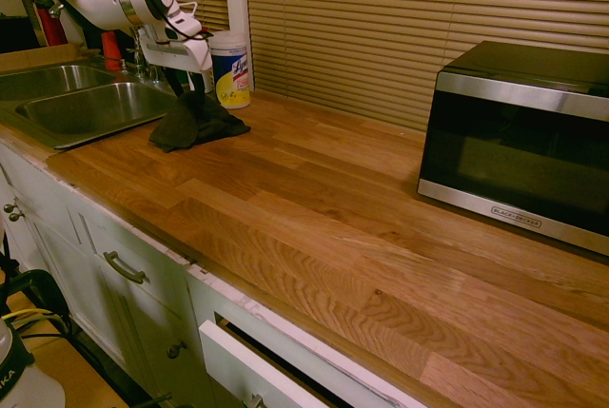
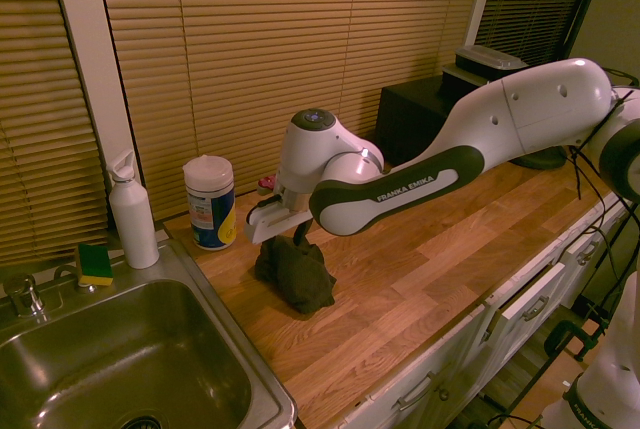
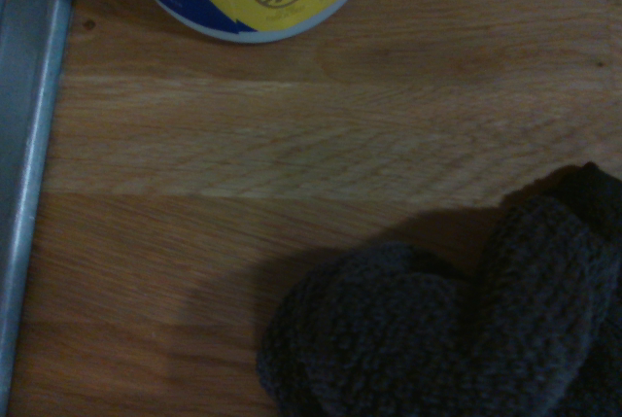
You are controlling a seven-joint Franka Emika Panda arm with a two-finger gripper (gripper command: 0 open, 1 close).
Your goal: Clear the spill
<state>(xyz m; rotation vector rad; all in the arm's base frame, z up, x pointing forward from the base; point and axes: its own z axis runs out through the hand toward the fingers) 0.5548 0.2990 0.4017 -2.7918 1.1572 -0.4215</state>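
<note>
While the arm [image 2: 400, 189] reaches down over the worktop [image 1: 314, 199], its fingers [image 1: 188, 94] are right at the dark rag [image 1: 195, 125]. They are spread apart. The rag lies on the worktop in a soft, bumpy heap, with folds that stick up. I cannot make out the spill, so I cannot say where it is from the rag.

Near the rag, on the side by the blinds [image 1: 409, 28], the wipes tub [image 2: 210, 204] stands upright. It has a pale lid and a blue and yellow label. The shiny sink [image 2: 130, 359] is on one side of the rag, with a bit of wood between them. The white bottle [image 2: 134, 219] stands up past the tub from the rag, at the back of the sink. The green and yellow sponge [image 2: 95, 265] is farther from the rag than the bottle is, by the tap [image 2: 25, 294].

On the other side of the rag, well apart from it, is the black and silver microwave [image 1: 523, 142]. Lower than the rag, under the front edge of the worktop, one white drawer [image 1: 249, 370] is pulled out.
</note>
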